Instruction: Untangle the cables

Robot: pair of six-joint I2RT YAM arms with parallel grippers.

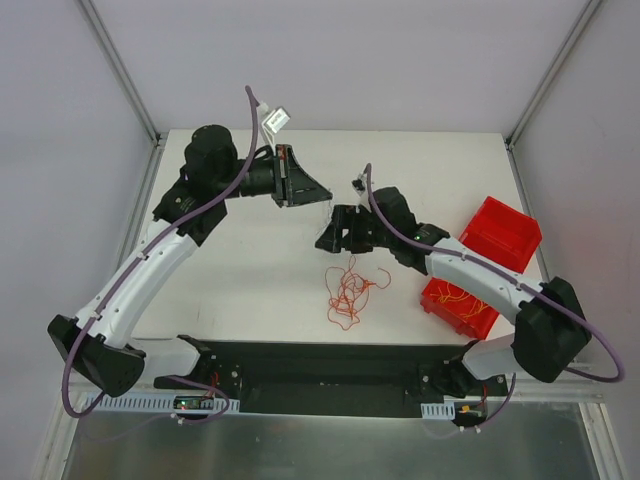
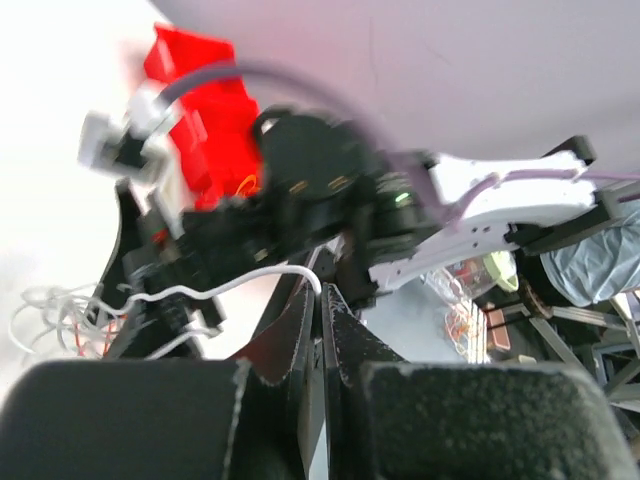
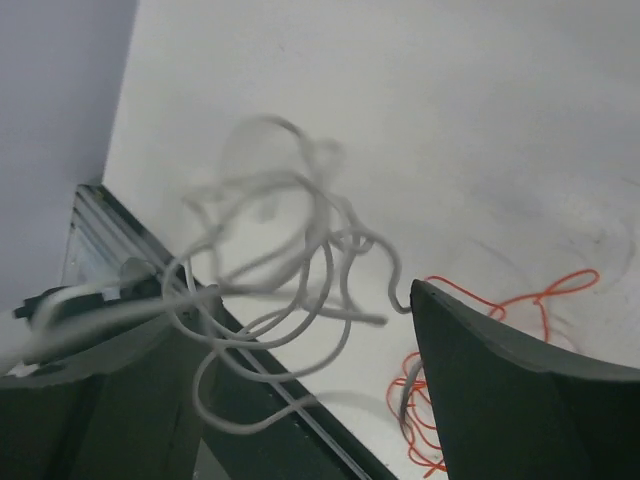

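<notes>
Closest to the left wrist lens, the left claw (image 2: 322,300) fills the bottom of the frame. Its two dark fingers are pressed together, with the whitish cable (image 2: 275,268) pinched at their tips. From there the strand runs left across the dark wrist of the right arm (image 2: 300,190). More pale loops gather at the left edge.

Right wrist view: the right claw (image 3: 315,292) stands wide apart, gripping nothing. Blurred loops of the whitish cable hang in the gap between its fingers, and one strand ends just beside the right fingertip. Below them, part of the red-orange tangle (image 3: 520,298) lies on the table (image 3: 420,110).

Overhead view: the two claws meet over the middle of the table, the left one slightly farther. The red-orange tangle lies on the surface on the near side of the right claw, apart from both claws. At the right, a far red bin (image 1: 500,232) sits behind a near red bin (image 1: 470,325), which holds more orange strands (image 1: 452,295).

As I judge it, the main risk is closing the right claw on that bunch of loops. It would trap several passes at once and could pull a knot tight. If I draw the left claw away while a loop is hooked over a right finger, the thin wire could slip out of the pinch. I cannot tell whether the pale cable is threaded into the red-orange tangle; if it is, lifting would drag the tangle along.

The tabletop is matte white with faint scuffs. A black plate (image 1: 320,365) carries the arm bases at the near edge. Metal posts (image 1: 120,65) frame the table, and the walls (image 1: 350,60) are plain pale grey.
</notes>
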